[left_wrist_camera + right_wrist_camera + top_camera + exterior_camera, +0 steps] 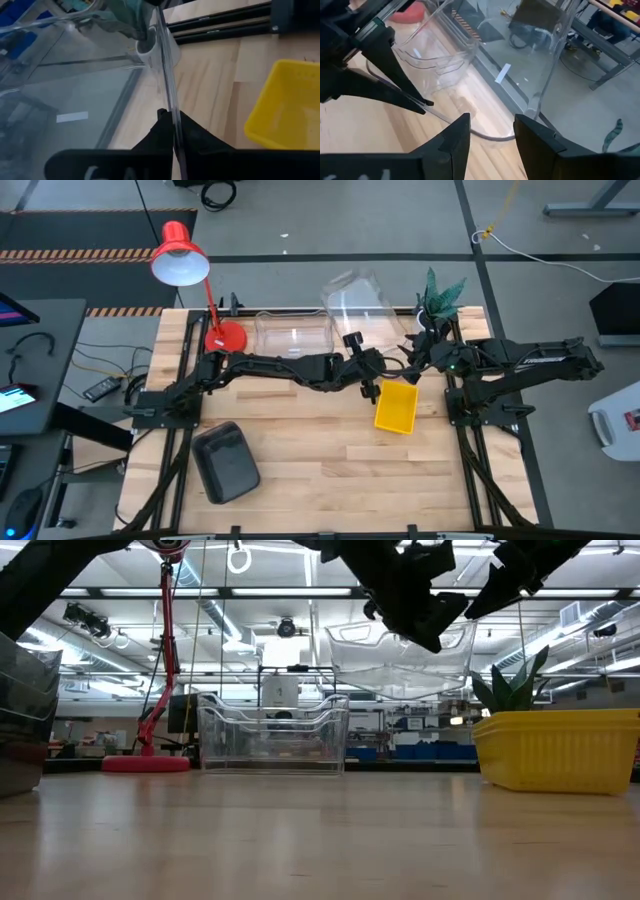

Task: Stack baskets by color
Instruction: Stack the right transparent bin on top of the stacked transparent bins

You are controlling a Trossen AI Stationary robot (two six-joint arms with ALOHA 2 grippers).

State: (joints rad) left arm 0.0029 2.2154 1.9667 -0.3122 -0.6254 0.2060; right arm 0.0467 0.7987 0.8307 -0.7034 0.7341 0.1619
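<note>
One clear basket hangs above the table's far edge, pinched by your left gripper; right gripper gapes beside it. Lower it squarely onto the clear stack.

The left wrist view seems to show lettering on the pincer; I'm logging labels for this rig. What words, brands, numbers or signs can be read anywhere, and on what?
Left pincer, shut on the clear basket: pale letters on its dark body, cut off by the picture edge, unreadable.
Right pincer, open: pale letters at the picture edge, unreadable.
Right arm: pale lettering, too small to read.
Clear basket: blank white sticker, no text.
Nothing else legible.
</note>
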